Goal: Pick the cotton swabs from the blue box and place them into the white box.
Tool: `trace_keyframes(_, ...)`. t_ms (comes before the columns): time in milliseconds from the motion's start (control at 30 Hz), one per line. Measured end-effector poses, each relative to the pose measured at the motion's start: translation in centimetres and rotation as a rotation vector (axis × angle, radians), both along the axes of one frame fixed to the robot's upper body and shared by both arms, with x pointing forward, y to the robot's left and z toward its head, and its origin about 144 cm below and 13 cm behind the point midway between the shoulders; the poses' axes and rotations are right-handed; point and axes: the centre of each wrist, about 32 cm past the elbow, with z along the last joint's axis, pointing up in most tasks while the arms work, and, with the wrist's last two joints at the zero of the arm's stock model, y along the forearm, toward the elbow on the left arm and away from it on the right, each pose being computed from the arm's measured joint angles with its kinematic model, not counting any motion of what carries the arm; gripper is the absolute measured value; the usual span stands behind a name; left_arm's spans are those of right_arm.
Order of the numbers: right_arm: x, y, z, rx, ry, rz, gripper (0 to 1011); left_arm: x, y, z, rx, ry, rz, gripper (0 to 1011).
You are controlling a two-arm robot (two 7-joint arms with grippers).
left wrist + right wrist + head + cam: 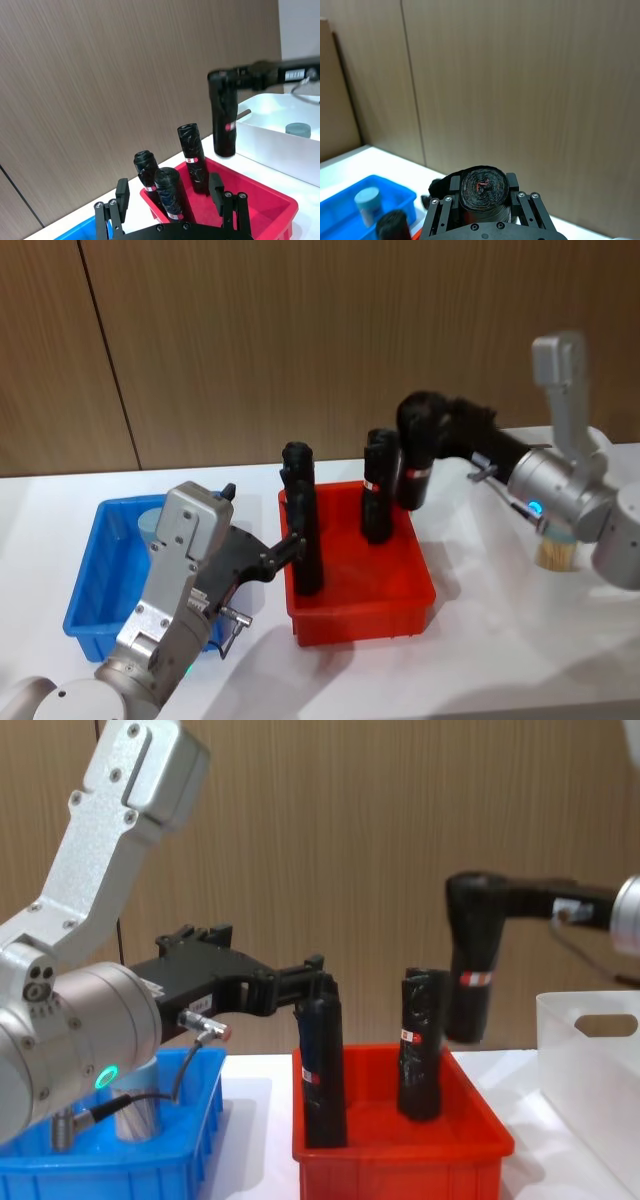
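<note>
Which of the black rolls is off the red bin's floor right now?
The black roll clamped in the right gripper, hanging above the red bin at its back right. The other rolls stand upright inside it.

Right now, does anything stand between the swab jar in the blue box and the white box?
Yes. The red bin with standing black rolls lies between them, and the right gripper holds another roll above it.

Red bin point(400, 605) on the white table point(480, 670) holds upright black rolls point(378, 490)
</note>
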Motion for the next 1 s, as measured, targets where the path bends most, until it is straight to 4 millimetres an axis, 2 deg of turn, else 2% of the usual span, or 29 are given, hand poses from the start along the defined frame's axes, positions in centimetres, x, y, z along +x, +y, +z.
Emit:
trace_keyframes(100, -0.4, -0.7, 1.5, 0.01, -0.028, -0.04, 533, 0.0, 0.0, 0.0, 0.0, 0.0, 0.0, 1004)
trace_keyframes(533, -1.7, -3.7, 5.2, 0.009, -0.092, -0.206, 533, 0.0, 0.0, 0.0, 0.0, 0.0, 0.0, 1004)
trace_keyframes(800, -1.9, -5.4, 5.8, -0.01, -0.091, -0.292, 533, 0.0, 0.0, 0.0, 0.0, 0.0, 0.0, 1004)
trace_keyframes(1000, -1.6, -6.3, 5.5, -0.022, -0.074, -0.333, 533, 0.0, 0.0, 0.0, 0.0, 0.0, 0.0, 1004)
